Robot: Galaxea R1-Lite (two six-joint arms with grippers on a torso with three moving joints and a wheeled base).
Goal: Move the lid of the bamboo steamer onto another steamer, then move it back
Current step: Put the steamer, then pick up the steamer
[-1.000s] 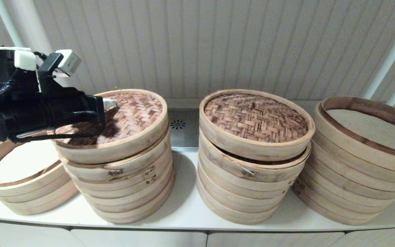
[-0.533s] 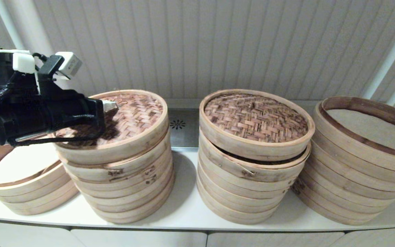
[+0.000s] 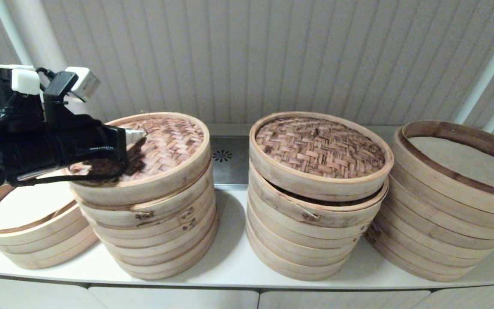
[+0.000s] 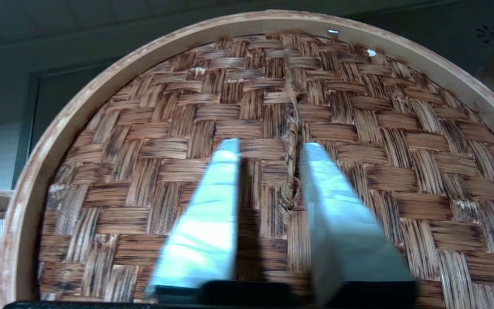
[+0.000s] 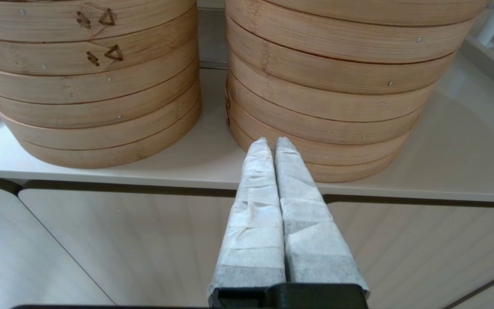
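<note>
Under the left gripper [image 4: 268, 146], fingers spread: woven steamer lid [image 4: 358, 128], its handle strip [image 4: 292, 141] between them; right gripper [image 5: 272, 143] pressed together, parked low.

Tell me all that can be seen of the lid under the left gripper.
The lid is round, with a pale bamboo rim and a brown woven top carrying a thin twisted loop handle. It sits level on the second stack from the left. The left gripper is open, one finger on each side of the handle.

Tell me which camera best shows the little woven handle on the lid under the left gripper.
Left wrist view: the handle sits between the open left gripper fingers on the lid. In the head view the gripper hides it. The right wrist view misses it.
</note>
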